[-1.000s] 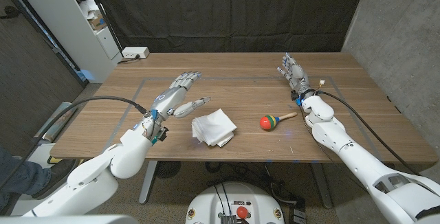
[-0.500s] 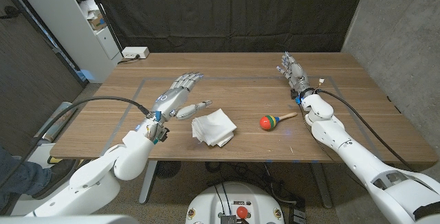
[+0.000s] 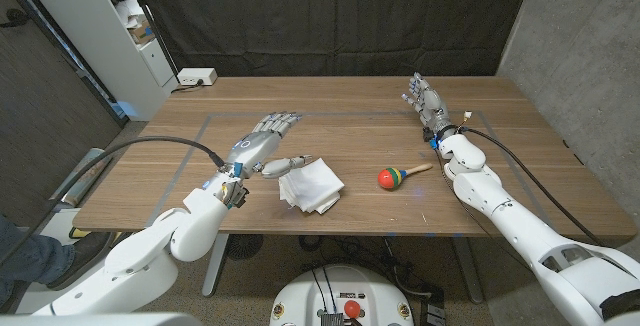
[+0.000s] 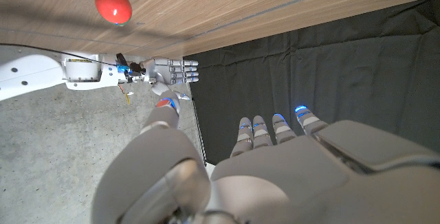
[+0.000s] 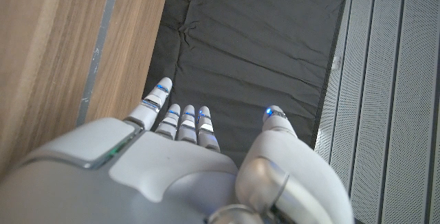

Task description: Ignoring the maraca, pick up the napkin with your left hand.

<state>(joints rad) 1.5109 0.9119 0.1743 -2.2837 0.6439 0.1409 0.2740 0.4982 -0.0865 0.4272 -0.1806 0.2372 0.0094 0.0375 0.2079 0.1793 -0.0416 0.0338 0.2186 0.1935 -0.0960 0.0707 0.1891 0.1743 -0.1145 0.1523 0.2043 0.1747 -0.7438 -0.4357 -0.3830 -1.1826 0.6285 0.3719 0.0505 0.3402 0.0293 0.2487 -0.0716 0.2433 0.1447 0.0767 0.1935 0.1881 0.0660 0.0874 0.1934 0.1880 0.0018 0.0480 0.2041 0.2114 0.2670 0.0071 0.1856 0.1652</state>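
1 open left hand beside napkin

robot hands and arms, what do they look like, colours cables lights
Both arms have smooth white rounded shells with a black cable running along each to the wrist. The left robot hand and right robot hand are silver-grey metal with jointed fingers. Small blue lights glow on the fingertips in the wrist views, and coloured wiring shows at the wrists.

No readable text or labels
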